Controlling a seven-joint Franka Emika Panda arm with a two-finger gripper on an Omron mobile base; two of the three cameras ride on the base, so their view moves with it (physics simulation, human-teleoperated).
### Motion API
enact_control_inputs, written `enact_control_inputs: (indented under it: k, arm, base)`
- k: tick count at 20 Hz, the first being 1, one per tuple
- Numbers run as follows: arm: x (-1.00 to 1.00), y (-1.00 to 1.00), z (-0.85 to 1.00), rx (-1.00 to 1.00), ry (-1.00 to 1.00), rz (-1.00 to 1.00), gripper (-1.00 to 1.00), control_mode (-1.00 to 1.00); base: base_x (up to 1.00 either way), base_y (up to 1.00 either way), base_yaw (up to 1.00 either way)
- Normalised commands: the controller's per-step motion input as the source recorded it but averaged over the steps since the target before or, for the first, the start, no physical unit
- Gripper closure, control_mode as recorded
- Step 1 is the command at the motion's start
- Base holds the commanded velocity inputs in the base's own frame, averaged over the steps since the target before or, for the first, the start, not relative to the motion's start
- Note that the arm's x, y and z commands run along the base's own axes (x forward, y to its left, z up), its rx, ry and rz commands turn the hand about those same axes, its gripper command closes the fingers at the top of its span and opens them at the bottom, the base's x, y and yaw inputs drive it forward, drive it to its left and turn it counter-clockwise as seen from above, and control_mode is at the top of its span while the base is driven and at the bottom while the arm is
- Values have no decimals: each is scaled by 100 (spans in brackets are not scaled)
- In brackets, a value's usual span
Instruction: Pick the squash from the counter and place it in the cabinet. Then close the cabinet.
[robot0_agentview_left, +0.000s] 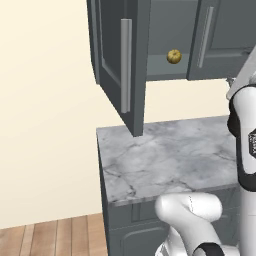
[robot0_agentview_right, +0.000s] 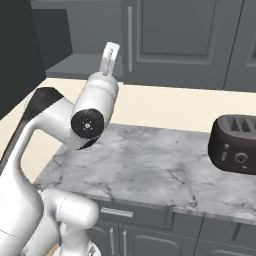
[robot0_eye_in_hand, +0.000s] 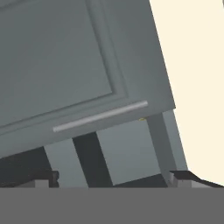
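The squash (robot0_agentview_left: 174, 56), a small ribbed yellow-brown ball, rests on the bottom shelf inside the cabinet (robot0_agentview_left: 165, 30). The cabinet's left door (robot0_agentview_left: 120, 65) is swung wide open toward me, and its right door (robot0_agentview_left: 220, 35) is shut. The counter (robot0_agentview_left: 165, 155) below is bare marble. In the hand view my gripper (robot0_eye_in_hand: 113, 179) is open, its fingertips (robot0_eye_in_hand: 183, 177) far apart with nothing between them. It faces the shut door's silver handle (robot0_eye_in_hand: 100, 116) from a short distance. My raised wrist (robot0_agentview_right: 109, 57) stands in front of the cabinet's open side.
A dark toaster (robot0_agentview_right: 235, 145) sits at the right on the counter (robot0_agentview_right: 150, 165). The open door's edge hangs out over the counter's left end. A cream wall (robot0_agentview_left: 45, 110) runs behind, and wood floor (robot0_agentview_left: 50, 235) lies to the left.
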Motion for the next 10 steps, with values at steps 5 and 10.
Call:
enact_control_inputs:
  k: [5, 10]
  arm:
    - [-100, 73, 13, -15, 12, 0, -100, -100]
    - [-98, 92, 2, -25, 0, 0, -100, -100]
  base:
    - [0, 0, 0]
    - [0, 0, 0]
